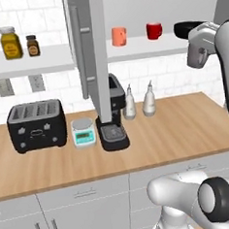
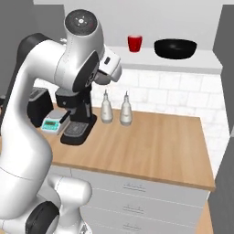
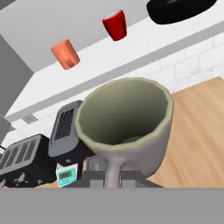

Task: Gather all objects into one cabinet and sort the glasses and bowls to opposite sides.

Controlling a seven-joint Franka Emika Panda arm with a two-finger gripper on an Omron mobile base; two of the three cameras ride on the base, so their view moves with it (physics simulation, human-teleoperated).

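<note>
In the hand view a grey cup (image 3: 124, 127) looms close, its mouth facing the camera, and my gripper (image 3: 114, 178) is shut on it. Beyond it, the cabinet's white shelf (image 3: 144, 41) carries a salmon-orange cup (image 3: 66, 54), a red cup (image 3: 115, 25) and the black bowl (image 3: 179, 9). From the left base view the salmon cup (image 1: 119, 36) stands left, the red cup (image 1: 154, 31) in the middle and the bowl (image 1: 183, 29) right, partly behind my hand (image 1: 198, 44). The cabinet door (image 1: 90, 55) stands open edge-on. The right base view shows the red cup (image 2: 134, 43) and the bowl (image 2: 175, 48).
On the wooden counter (image 1: 176, 131) stand a black toaster (image 1: 37, 125), a small scale (image 1: 83, 132), a coffee machine (image 1: 112, 121) and two white bottles (image 1: 129, 103). Lidded spice jars (image 1: 11, 43) sit on the left shelf. The counter's right half has free room.
</note>
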